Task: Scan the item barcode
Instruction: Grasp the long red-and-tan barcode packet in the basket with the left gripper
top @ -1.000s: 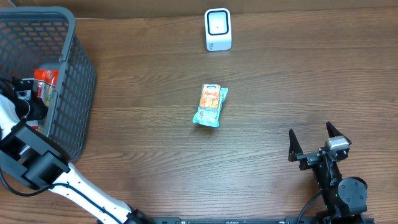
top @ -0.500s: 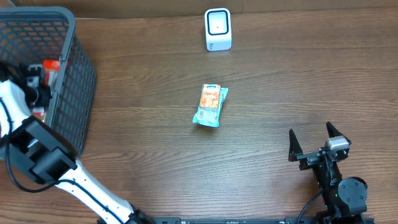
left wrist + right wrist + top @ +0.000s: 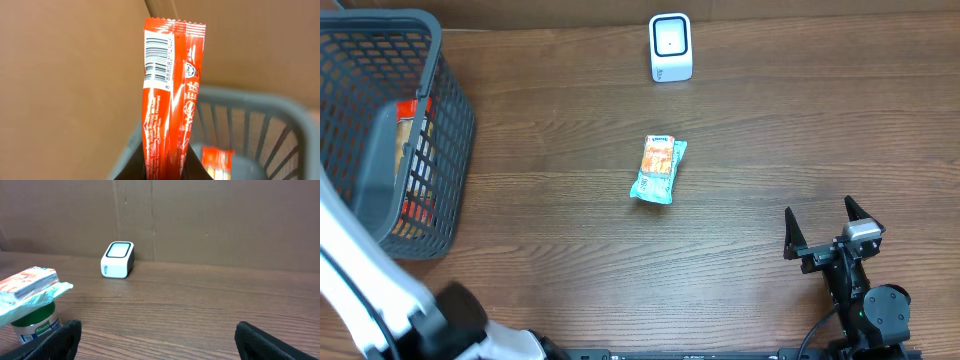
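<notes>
The red foil sachet [image 3: 167, 100] stands upright in the left gripper [image 3: 162, 172], whose jaws are clamped tight on its lower end. Its printed barcode [image 3: 157, 57] near the top faces the wrist camera. It hangs above the grey plastic mesh basket [image 3: 260, 100], which sits at the far left corner of the brown wooden table [image 3: 800, 120]. The pick-up looks done, but the scan itself appears not yet made: the white box-shaped scanner [image 3: 670, 47] waits at the middle of the far edge, well apart from the basket, so the barcode must likely be carried over and turned toward its window. A teal and orange packet [image 3: 658, 168] lies mid-table. The right gripper [image 3: 827, 232] rests near the near right corner, jaws spread wide and holding nothing.
</notes>
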{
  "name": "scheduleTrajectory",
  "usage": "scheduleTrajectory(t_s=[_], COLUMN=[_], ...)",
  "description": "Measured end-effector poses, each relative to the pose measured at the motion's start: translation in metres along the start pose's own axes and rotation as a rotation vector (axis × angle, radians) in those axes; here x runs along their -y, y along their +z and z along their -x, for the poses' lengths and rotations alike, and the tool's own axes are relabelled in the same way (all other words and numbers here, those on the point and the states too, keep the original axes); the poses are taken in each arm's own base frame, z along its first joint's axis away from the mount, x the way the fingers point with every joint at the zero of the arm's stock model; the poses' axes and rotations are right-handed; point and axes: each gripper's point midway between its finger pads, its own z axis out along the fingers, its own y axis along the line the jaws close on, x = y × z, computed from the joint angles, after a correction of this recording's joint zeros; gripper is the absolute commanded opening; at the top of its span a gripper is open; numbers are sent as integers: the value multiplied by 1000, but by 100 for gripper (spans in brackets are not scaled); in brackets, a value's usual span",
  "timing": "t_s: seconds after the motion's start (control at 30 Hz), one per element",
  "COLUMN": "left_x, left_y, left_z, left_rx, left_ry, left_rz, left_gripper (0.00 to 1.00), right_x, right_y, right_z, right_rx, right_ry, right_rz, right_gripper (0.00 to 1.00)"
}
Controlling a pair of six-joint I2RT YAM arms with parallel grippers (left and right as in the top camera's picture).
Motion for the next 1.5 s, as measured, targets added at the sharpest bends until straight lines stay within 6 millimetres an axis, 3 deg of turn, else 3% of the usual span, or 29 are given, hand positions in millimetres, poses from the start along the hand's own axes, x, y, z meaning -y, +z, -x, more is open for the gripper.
scheduleTrajectory(t_s=[0.1,0.2,0.43,0.67,0.83,0.93,1.17,1.37,1.47,1.5], left_x=[-5,-4,9,36,53,61,90,113,120,122], left_y=[-40,-58,-37,31,89,115,155,176,181,181], left_z=[24,26,-6,-94,-171,-204,-270,-326,-344,-347], left_rx=[75,79,-30,-275,-466,-535,-656,-764,-798,-805], left_ry=[-28,-74,-116,-132,-159,-157,-130,-136,-135,-136], left_rz=[27,22,-31,-113,-167,-192,-300,-367,-387,-391], left_gripper=[8,12,12,13,10,9,11,13,47,50], right_x=[0,0,0,0,0,0,0,0,0,0], right_y=[0,0,0,0,0,0,0,0,0,0], right_z=[0,0,0,0,0,0,0,0,0,0], right_rx=[0,0,-1,-1,0,-1,-1,-1,0,-1], right_ry=[0,0,0,0,0,0,0,0,0,0], right_rz=[0,0,0,0,0,1,0,0,0,0], right_gripper=[100,100,100,100,100,100,100,100,100,100])
